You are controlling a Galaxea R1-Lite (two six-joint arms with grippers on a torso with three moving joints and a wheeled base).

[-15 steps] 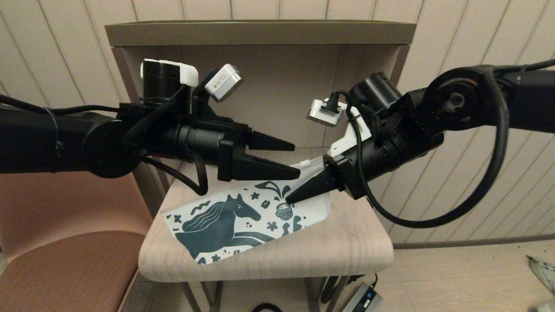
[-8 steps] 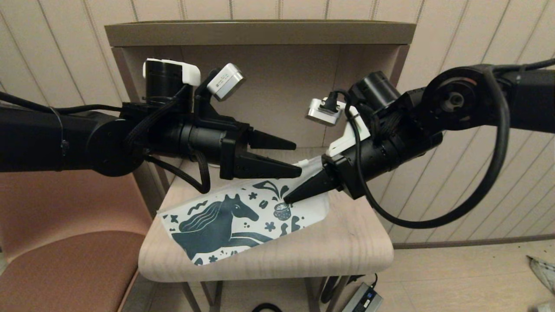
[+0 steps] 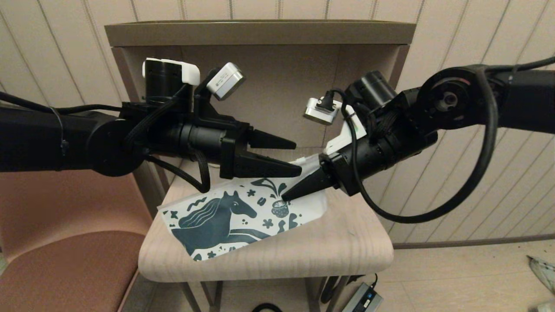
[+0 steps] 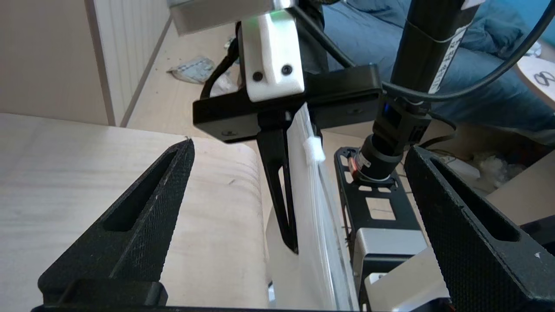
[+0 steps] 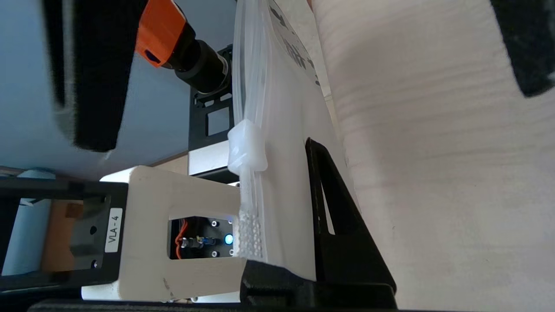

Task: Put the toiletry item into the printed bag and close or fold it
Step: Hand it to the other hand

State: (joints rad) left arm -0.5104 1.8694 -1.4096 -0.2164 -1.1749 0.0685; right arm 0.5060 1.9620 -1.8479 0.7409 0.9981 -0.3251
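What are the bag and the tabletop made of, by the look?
Bag: likely thin frosted plastic film; it flexes in the right gripper, with a translucent ribbed zip strip. Tabletop: pale wood or wood-look laminate, matte, with visible grain lines.

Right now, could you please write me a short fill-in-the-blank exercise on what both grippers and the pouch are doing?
1. The right gripper is shut on the printed ____.
2. The left gripper hovers with its jaws ____.
3. The printed bag shows a dark teal ____.
4. The bag's white slider sits on its ____ strip.

Missing words: bag; open; horse; zip
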